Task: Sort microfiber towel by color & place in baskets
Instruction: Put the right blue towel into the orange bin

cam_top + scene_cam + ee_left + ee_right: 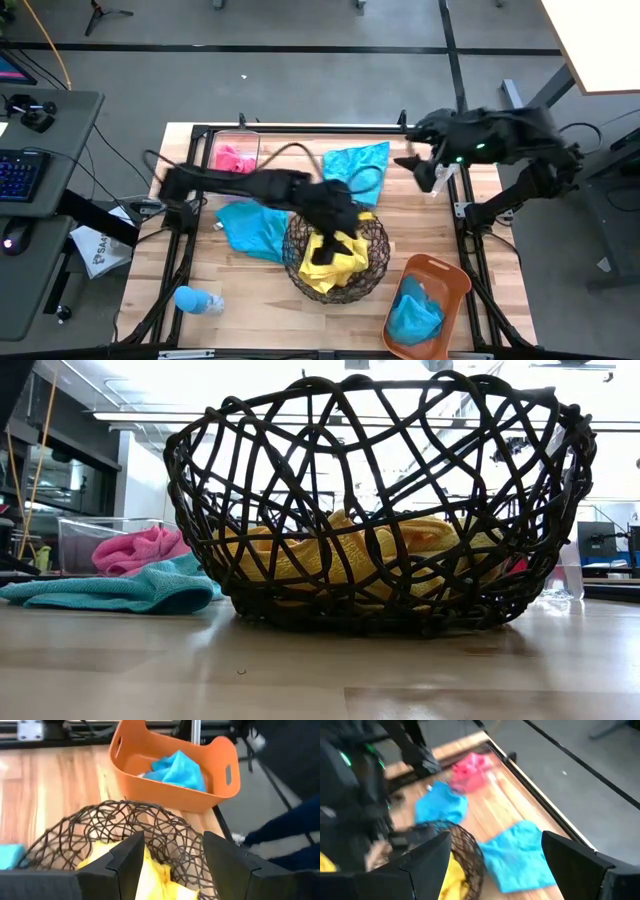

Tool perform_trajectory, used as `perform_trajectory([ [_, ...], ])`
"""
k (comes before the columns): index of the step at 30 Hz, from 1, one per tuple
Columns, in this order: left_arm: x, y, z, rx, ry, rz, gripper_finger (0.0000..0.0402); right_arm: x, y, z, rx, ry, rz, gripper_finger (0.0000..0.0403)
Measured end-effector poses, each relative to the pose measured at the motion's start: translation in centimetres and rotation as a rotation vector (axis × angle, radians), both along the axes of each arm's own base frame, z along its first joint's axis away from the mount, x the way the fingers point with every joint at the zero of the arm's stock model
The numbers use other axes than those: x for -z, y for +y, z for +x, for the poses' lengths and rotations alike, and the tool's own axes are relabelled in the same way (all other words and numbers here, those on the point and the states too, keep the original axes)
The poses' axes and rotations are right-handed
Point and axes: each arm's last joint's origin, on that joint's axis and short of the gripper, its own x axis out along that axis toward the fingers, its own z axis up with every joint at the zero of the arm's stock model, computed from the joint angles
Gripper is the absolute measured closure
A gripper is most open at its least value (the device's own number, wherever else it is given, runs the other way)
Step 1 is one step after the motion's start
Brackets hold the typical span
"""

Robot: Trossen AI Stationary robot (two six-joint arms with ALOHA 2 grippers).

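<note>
A round dark wire basket holds a yellow towel. My left gripper is open right above that towel inside the basket. One teal towel lies flat left of the basket, another toward the far edge. A third teal towel sits in the orange tub. A pink towel lies in the clear bin. My right gripper is open, raised near the far right corner. My left gripper comes down slanting over the yellow towel in the wire basket, its fingers well above the cloth.
A light-blue bottle lies near the table's near left corner. A dark metal frame runs along the table's edges. Bare wood shows between the basket and the near edge. A desk with a keyboard stands left of the table.
</note>
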Motion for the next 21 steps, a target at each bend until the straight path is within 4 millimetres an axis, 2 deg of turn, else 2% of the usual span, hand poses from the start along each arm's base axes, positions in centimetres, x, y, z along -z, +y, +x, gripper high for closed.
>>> perform_trajectory([
  [3, 0.4, 0.5, -3.5, -0.086, -0.046, -0.028, 0.0211, 2.2, 0.0, 1.0, 0.043, 0.103, -0.017, 0.0096],
  [6, 2.5, 0.7, -7.9, -0.245, -0.085, -0.092, 0.0211, 5.3, -0.1, 1.8, 0.122, 0.213, -0.024, 0.0096],
  [9, 4.8, 0.8, -12.1, -0.396, -0.139, -0.182, 0.0211, 9.1, -1.0, 2.4, 0.255, 0.289, 0.010, 0.0096],
  [12, 5.2, 0.9, -15.5, -0.500, -0.236, -0.281, 0.0211, 13.7, -2.9, 2.9, 0.404, 0.345, 0.115, 0.0096],
  [14, 5.5, 1.1, -17.2, -0.550, -0.251, -0.304, 0.0211, 16.7, -4.7, 3.6, 0.468, 0.334, 0.249, 0.0096],
  [17, 5.1, 1.3, -18.9, -0.590, -0.299, -0.289, 0.0211, 20.4, -7.7, 5.1, 0.474, 0.236, 0.423, 0.0096],
  [21, 3.8, 1.6, -20.0, -0.594, -0.369, -0.274, 0.0211, 24.5, -11.4, 6.9, 0.571, 0.162, 0.515, 0.0096],
])
